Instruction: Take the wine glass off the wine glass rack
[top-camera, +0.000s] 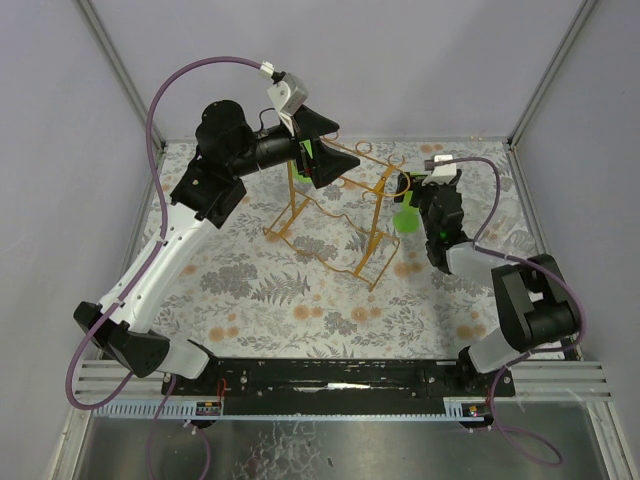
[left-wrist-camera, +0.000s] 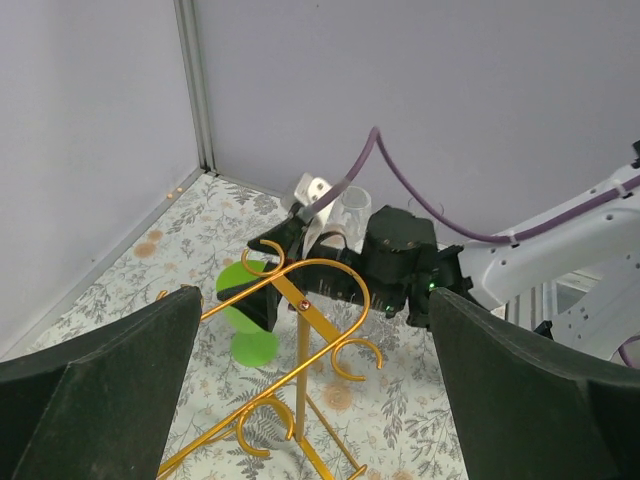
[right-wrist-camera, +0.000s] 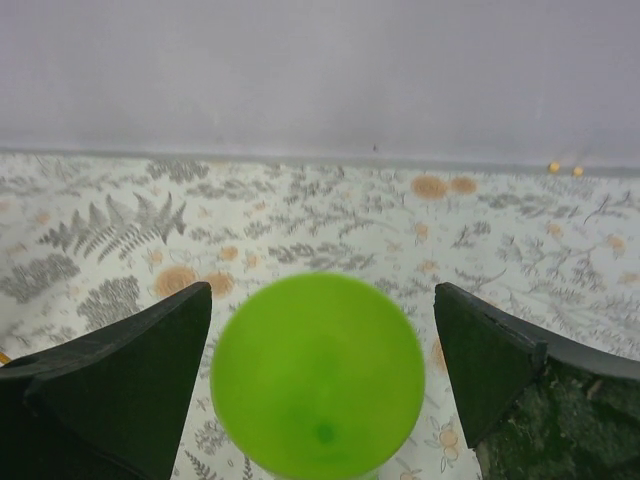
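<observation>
The wine glass rack (top-camera: 340, 210) is a golden wire frame standing mid-table; its curled ends show in the left wrist view (left-wrist-camera: 310, 300). The green wine glass (top-camera: 407, 220) is at the rack's right end. In the left wrist view the glass (left-wrist-camera: 245, 300) sits behind the rack's loops. My right gripper (top-camera: 418, 200) is open with its fingers on either side of the glass's round green bowl (right-wrist-camera: 318, 375), which looks blurred; I cannot tell if they touch it. My left gripper (top-camera: 322, 158) is open, and nothing is between its fingers (left-wrist-camera: 110, 380).
The table has a floral cloth (top-camera: 280, 290) and is enclosed by grey walls with metal corner posts (top-camera: 125, 80). The right arm's purple cable (left-wrist-camera: 420, 200) loops to the right of the rack. The arm bases sit on the near rail (top-camera: 330, 385).
</observation>
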